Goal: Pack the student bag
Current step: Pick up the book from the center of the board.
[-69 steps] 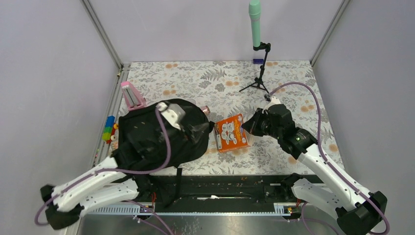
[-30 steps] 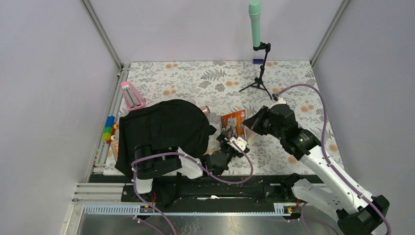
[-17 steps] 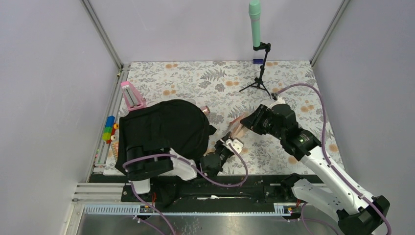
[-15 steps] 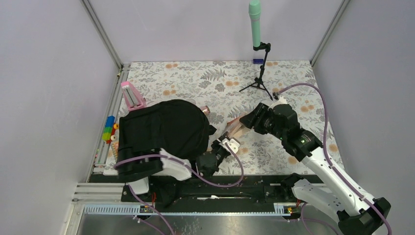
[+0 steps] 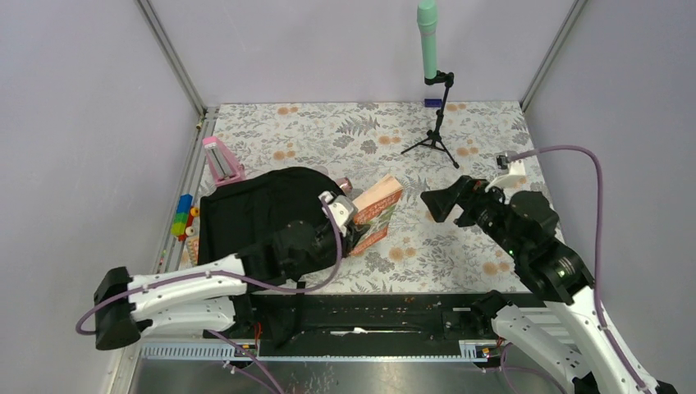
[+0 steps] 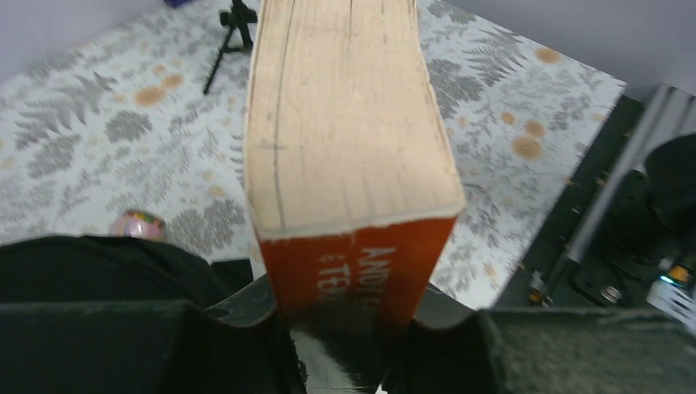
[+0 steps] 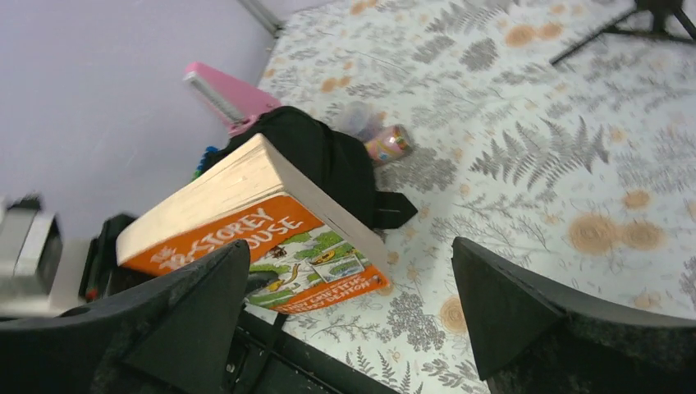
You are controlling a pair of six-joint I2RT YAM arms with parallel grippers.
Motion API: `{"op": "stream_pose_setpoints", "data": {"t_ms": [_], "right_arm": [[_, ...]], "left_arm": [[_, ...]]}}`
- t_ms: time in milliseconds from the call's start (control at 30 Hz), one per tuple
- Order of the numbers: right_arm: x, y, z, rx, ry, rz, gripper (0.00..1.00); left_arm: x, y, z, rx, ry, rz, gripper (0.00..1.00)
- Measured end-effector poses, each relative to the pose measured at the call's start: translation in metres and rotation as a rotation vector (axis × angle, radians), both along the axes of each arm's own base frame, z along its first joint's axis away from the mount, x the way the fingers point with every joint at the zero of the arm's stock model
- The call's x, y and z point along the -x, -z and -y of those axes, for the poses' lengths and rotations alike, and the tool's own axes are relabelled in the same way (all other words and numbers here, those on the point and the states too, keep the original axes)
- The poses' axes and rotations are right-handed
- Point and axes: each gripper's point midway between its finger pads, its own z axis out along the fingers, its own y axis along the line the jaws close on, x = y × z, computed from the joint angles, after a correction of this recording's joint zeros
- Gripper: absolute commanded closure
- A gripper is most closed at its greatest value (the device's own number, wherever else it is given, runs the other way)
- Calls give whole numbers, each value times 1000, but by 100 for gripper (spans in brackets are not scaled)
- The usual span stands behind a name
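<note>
The student bag [image 5: 263, 215] is a soft black backpack lying at the left of the floral mat, also visible as a black mound [image 7: 322, 158] in the right wrist view. My left gripper [image 5: 350, 226] reaches across it and is shut on the spine end of a thick orange book [image 5: 378, 208], held tilted just right of the bag. The left wrist view shows the orange spine [image 6: 354, 267] pinched between the jaws, with the page edges pointing away. My right gripper [image 5: 444, 208] hangs open to the right of the book [image 7: 246, 223], apart from it, with nothing between its fingers [image 7: 190, 320].
A green recorder [image 5: 428, 33] stands on a black tripod [image 5: 435, 135] at the back of the mat. A pink stand [image 5: 220, 160] and coloured blocks [image 5: 182, 217] sit left of the bag. A small patterned tube [image 7: 386, 144] lies by the bag's far side.
My left gripper closed on the book and carried it left toward the bag. My right gripper let go, opened wide and drew back to the right.
</note>
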Motion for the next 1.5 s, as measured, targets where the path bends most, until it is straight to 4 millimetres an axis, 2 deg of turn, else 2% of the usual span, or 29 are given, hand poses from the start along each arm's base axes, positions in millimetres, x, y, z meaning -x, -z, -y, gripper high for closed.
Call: {"op": "stream_pose_setpoints", "data": {"t_ms": [67,167,333,500,633,900,1033,1067,1200,1233,1267,1300,1367,1400,1433,1500], "right_arm": [[10,-10,-3,-7,-56,57,0],[28,-24,-18,-38,-204,170,0],[46,-20,-54,-72,-462,235,0],[43,-3,-89,-112,-640,196,0],[40,11,-104,-156,-702,154,0],[40,-6,-125,-261,-828,196,2],[45,-15,-134,-333,-907,184,22],[46,-17,-136,-353,-925,173,29],[56,-26,-138,-404,-981,156,73],[59,-28,-137,-412,-990,154,87],[60,-29,-136,-411,-995,160,98],[61,-28,-136,-411,-993,157,100],[61,-26,-134,-398,-975,154,100],[61,-24,-133,-387,-953,151,100],[59,-21,-131,-373,-919,135,100],[47,-9,-122,-329,-791,101,100]], "left_arm": [[7,-5,-12,7,23,-72,100],[19,-17,-30,39,63,-178,100],[25,-42,-50,130,104,-296,100],[26,-62,-51,214,197,-401,100],[33,-75,-43,234,321,-467,100],[50,-110,-42,318,565,-455,100],[50,-116,-39,324,631,-423,100],[49,-115,-39,322,640,-419,100],[48,-112,-39,314,643,-405,100],[47,-110,-39,312,639,-402,100],[46,-108,-39,311,634,-404,96],[46,-108,-38,311,633,-409,81],[45,-107,-38,308,626,-406,40],[43,-104,-38,298,614,-398,26],[39,-101,-38,288,594,-388,17],[27,-94,-40,264,524,-378,9]]}}
